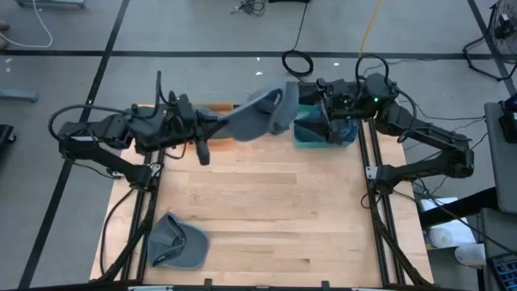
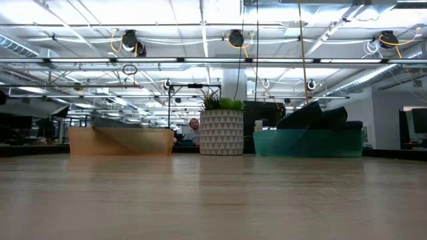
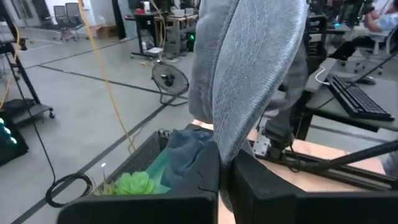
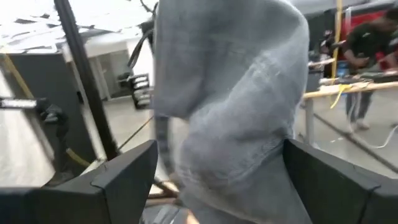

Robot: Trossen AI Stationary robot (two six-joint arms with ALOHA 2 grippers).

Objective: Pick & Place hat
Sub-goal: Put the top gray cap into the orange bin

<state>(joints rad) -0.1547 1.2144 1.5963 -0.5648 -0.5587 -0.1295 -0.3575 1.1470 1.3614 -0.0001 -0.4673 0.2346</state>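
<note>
My left gripper (image 1: 216,121) is clamped tight on one edge of the grey hat (image 1: 257,113), fingers nearly together with cloth pinched between them. The hat hangs in the air ahead of me, stretched toward my right gripper (image 1: 300,113), just short of the teal bin (image 1: 311,136). The right gripper's fingers (image 4: 127,168) are spread wide with the hat bunched between them, not yet pressing, as far as I can tell; that wrist view is smeared.

Risk: if I let go on the left before the right closes, the hat drops onto the table short of the bin or drapes over its rim. If both pull, the cloth could slip from my thin pinch.

The teal bin beyond my left gripper already holds dark folded cloth, likely other hats. An orange plastic bin (image 2: 121,141) sits right beside my left arm; contents hidden. A second grey hat (image 1: 178,241) lies at the front left of the table (image 1: 266,210).
</note>
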